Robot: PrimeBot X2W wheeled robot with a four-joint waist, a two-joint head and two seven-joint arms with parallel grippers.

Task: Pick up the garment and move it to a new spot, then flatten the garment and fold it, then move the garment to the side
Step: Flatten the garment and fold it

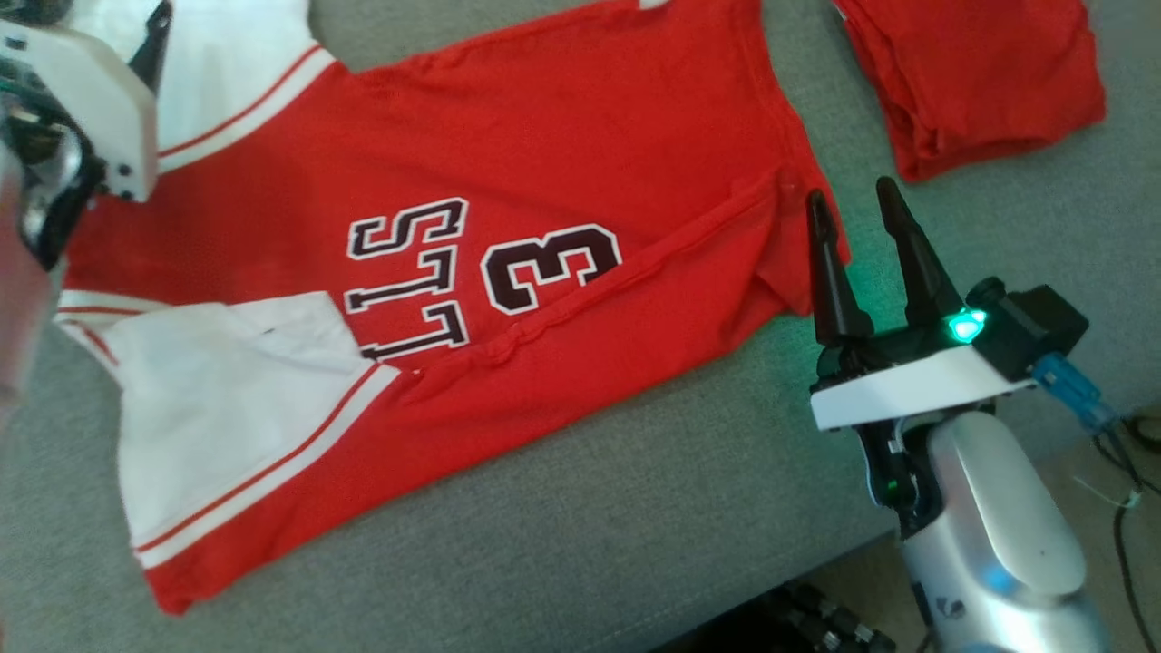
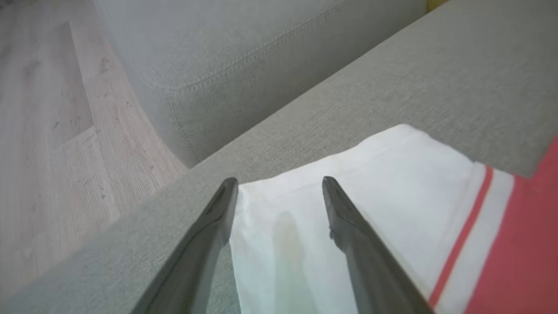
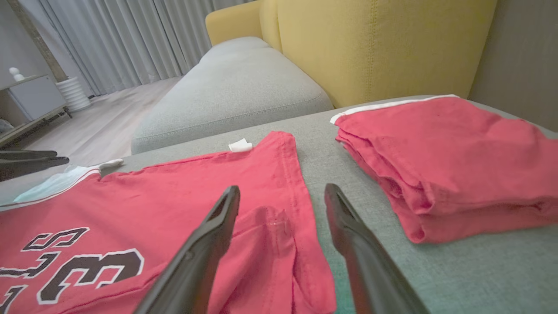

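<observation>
The garment (image 1: 544, 172), a red jersey with white sleeves and dark lettering, lies spread on the grey cushion. Its near long edge is folded over along a diagonal crease. My right gripper (image 1: 851, 204) stands open at the jersey's hem corner, fingers straddling the folded hem edge (image 3: 279, 231). My left gripper (image 2: 279, 183) is open over the far white sleeve (image 2: 370, 183), close to the cushion's edge, holding nothing. In the head view its white housing (image 1: 100, 100) shows with a black finger at the upper left. The near white sleeve (image 1: 227, 408) lies flat on the body.
A folded stack of red garments (image 1: 980, 73) (image 3: 457, 165) lies to the right of the jersey. Beyond are a yellow sofa back (image 3: 375, 43), another grey cushion (image 3: 235, 96) and wooden floor (image 2: 48, 131). Cables (image 1: 1125, 453) hang off the cushion's right edge.
</observation>
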